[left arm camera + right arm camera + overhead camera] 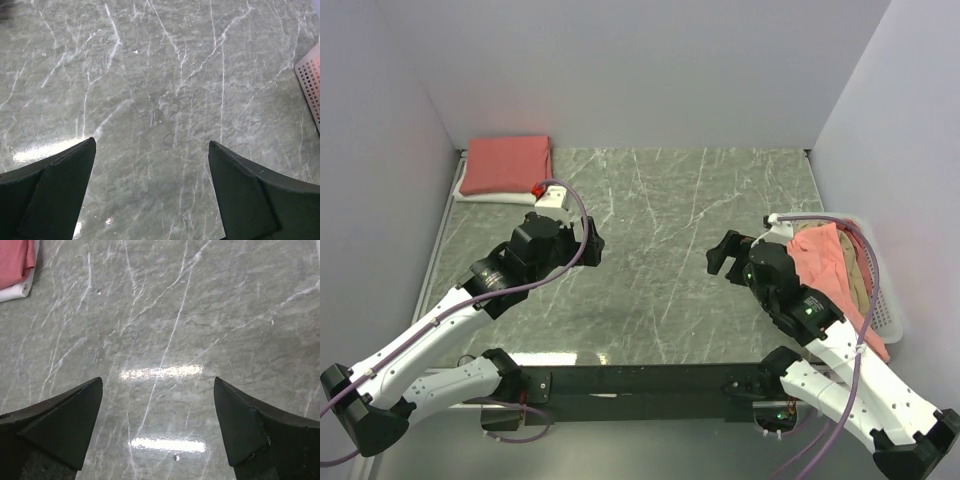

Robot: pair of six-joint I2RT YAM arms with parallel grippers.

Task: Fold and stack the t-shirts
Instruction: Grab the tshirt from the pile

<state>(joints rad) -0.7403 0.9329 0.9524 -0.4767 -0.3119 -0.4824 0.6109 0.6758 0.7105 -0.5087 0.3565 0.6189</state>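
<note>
A folded salmon-pink t-shirt [506,165] lies on a folded white t-shirt [492,197] in the back left corner; the same stack shows in the right wrist view, pink [14,262] over white [20,291]. More t-shirts hang crumpled over the basket at the right, one salmon-pink [823,262] and one tan [861,285]. My left gripper [590,243] [151,142] is open over bare marble, holding nothing. My right gripper [721,256] [158,380] is open too, facing the left one across the middle of the table, empty.
A white lattice basket [887,305] stands at the right edge of the table beside my right arm; its corner [311,80] shows in the left wrist view. White walls close the table in at the back and both sides. The marble tabletop [660,210] lies between the grippers.
</note>
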